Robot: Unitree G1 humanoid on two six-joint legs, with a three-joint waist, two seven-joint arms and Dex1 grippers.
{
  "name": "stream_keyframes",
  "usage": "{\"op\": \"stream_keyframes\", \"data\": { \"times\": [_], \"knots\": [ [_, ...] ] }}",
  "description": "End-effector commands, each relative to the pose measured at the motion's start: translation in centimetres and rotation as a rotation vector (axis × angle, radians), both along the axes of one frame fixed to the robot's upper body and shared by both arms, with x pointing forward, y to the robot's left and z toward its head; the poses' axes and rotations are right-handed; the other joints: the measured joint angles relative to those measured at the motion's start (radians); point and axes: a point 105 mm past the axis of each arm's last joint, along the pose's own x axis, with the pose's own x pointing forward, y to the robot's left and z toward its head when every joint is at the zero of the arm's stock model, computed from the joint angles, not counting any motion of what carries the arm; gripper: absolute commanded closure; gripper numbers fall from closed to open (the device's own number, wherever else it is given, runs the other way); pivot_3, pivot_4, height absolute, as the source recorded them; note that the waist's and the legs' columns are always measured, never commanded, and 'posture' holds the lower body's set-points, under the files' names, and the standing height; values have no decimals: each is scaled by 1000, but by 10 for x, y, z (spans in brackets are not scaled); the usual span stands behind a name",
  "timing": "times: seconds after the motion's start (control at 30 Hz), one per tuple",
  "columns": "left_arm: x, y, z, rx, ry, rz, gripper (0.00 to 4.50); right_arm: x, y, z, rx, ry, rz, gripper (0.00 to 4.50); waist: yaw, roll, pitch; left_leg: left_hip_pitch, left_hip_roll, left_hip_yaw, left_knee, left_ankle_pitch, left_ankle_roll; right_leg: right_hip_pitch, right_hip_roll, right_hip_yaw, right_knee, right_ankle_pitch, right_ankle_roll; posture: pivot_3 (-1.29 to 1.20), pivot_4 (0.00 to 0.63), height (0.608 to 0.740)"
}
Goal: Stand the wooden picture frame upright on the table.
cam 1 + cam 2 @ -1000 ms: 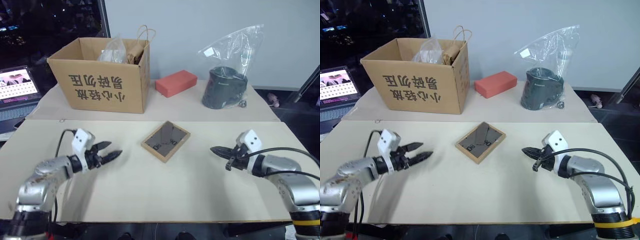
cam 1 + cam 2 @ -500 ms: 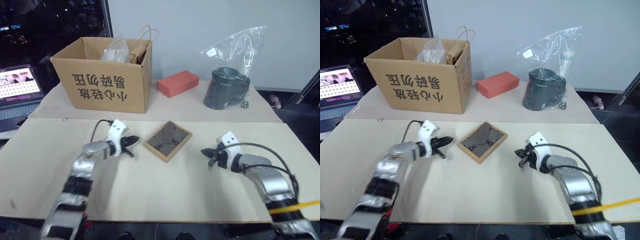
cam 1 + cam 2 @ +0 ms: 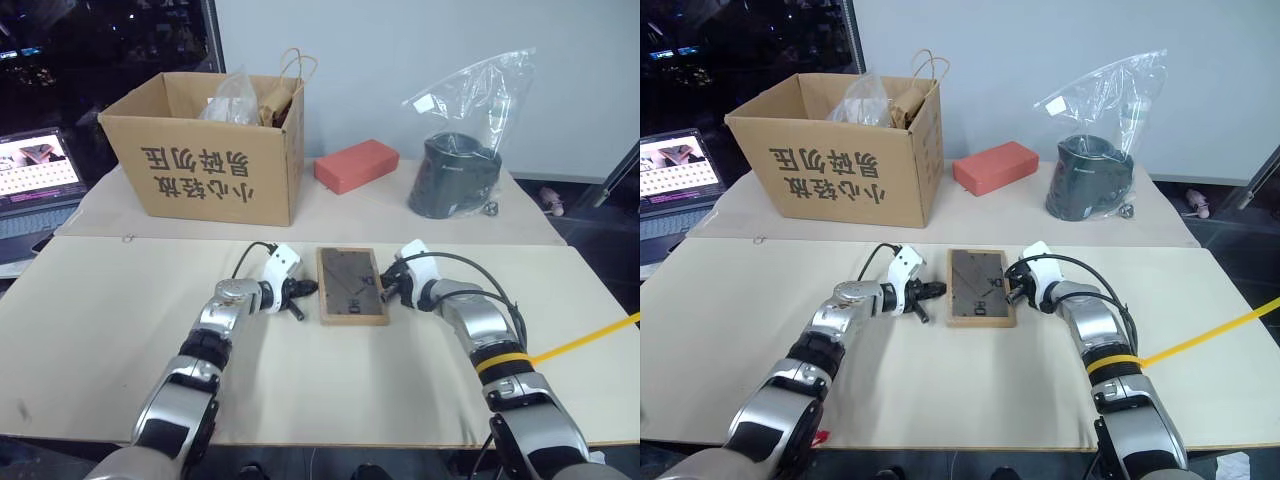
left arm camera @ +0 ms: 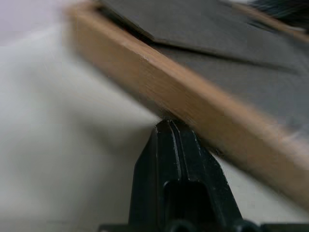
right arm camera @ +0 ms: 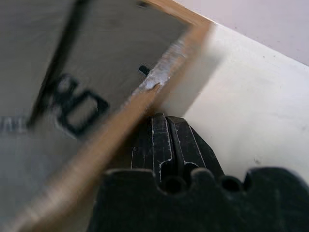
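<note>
The wooden picture frame (image 3: 352, 285) lies flat on the tabletop (image 3: 120, 320), dark grey back up, squarely between the two grippers. The left gripper (image 3: 303, 291) has its black fingers pressed together, and its tip meets the frame's near side edge low down, where wood meets tabletop, as the left wrist view shows (image 4: 169, 126). The right gripper (image 3: 384, 291) is likewise closed with nothing between its fingers, its tip against the opposite edge of the frame; in the right wrist view the light wood rim (image 5: 145, 104) runs just above the fingers (image 5: 161, 137).

Beyond both grippers, on the far part of the tabletop, stand a cardboard box (image 3: 205, 160) with a paper bag (image 3: 285, 90) and plastic inside, a red block (image 3: 355, 165), and a dark pot in a clear plastic bag (image 3: 460, 150); all are well apart from the frame. A laptop (image 3: 35, 185) sits off past the left gripper's side. A yellow cable (image 3: 590, 335) trails behind the right arm.
</note>
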Motion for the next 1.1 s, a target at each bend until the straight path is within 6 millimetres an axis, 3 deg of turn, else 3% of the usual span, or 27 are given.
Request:
{"op": "stream_keyframes", "data": {
  "times": [0.03, 0.2, 0.33, 0.43, 0.8, 1.03, 1.1],
  "knots": [
    [-37, -9, -18, 44, 112, -144, 4459, -13, 27, 6, -4, -6, 147, 4500, -1, 0, 0, 0, 0, 0, 0, 0, 0, 0, 0, 0, 1, 0, 0, 0, 150, 716],
    [-48, 27, -27, 115, 138, -31, 4459, -61, 47, -17, -60, 128, 315, 4500, 1, 1, -2, 1, 0, -7, 1, 0, -1, 3, 0, -6, 3, -2, -2, 0, 150, 716],
    [-59, 60, -33, 172, 170, 63, 4459, -100, 46, -30, -87, 246, 362, 4500, -9, 2, -4, 7, 0, -10, 0, 0, -1, 10, 0, -10, 3, -8, 2, 0, 150, 716],
    [-60, 84, -38, 231, 188, 147, 4459, -115, 43, -31, -93, 288, 351, 4500, -21, 2, -6, 15, 0, -12, 0, 0, 0, 17, 0, -11, 3, -11, 0, 0, 150, 716],
    [-35, 139, -31, 339, 191, 439, 4459, -125, 43, -29, -101, 333, 357, 4500, -40, 1, -11, 21, 0, -13, 0, 0, 0, 19, 0, -11, 3, -12, -1, 0, 150, 716],
    [-50, 155, -22, 346, 203, 470, 4459, -123, 37, -31, -115, 338, 352, 4500, -53, 1, -11, 20, 0, -13, -2, 0, 0, 18, 0, -11, 3, -12, -1, 0, 150, 716],
    [-56, 152, -17, 283, 225, 472, 4459, -120, 33, -28, -104, 338, 343, 4500, -53, 1, -11, 19, 0, -13, -3, 0, 0, 17, 0, -11, 3, -13, -2, 0, 150, 716]
  ]
}}
